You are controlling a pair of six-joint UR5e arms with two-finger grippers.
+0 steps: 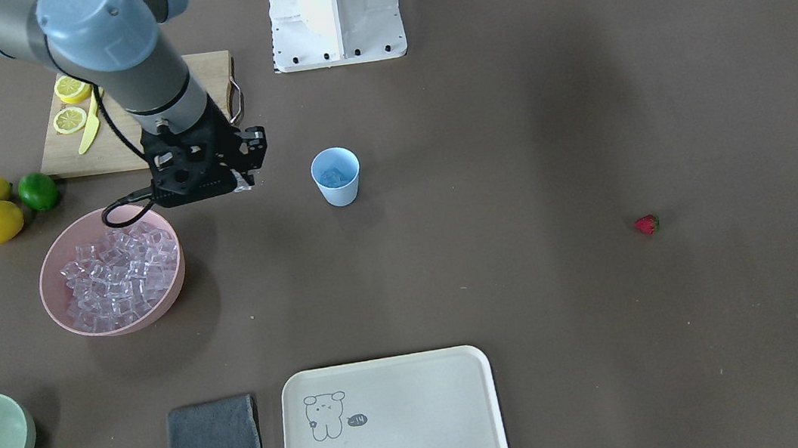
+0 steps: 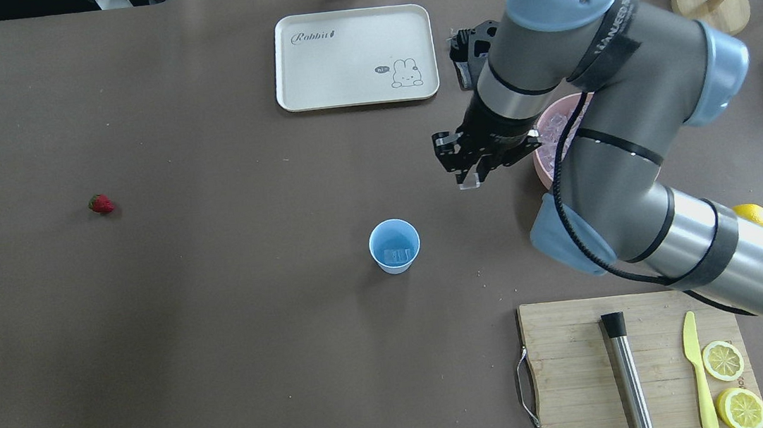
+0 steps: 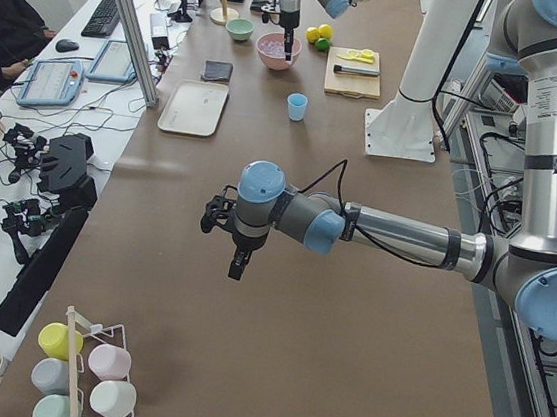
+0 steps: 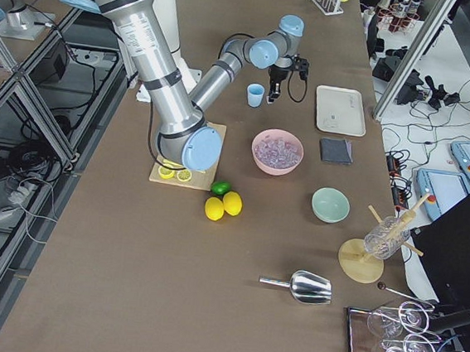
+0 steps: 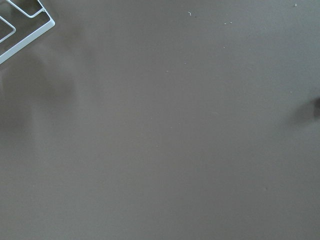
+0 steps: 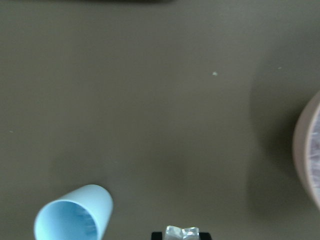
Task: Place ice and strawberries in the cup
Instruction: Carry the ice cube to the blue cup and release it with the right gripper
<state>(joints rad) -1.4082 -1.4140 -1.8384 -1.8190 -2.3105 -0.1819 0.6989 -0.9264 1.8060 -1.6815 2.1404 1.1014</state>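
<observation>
Ice cube [image 6: 182,233] sits pinched in the right claw [image 2: 468,178]; the cup [image 2: 395,245] stands left of it, nearer the robot. Best to centre over the rim and lower before releasing. The strawberry [image 2: 101,204] lies far left.
</observation>
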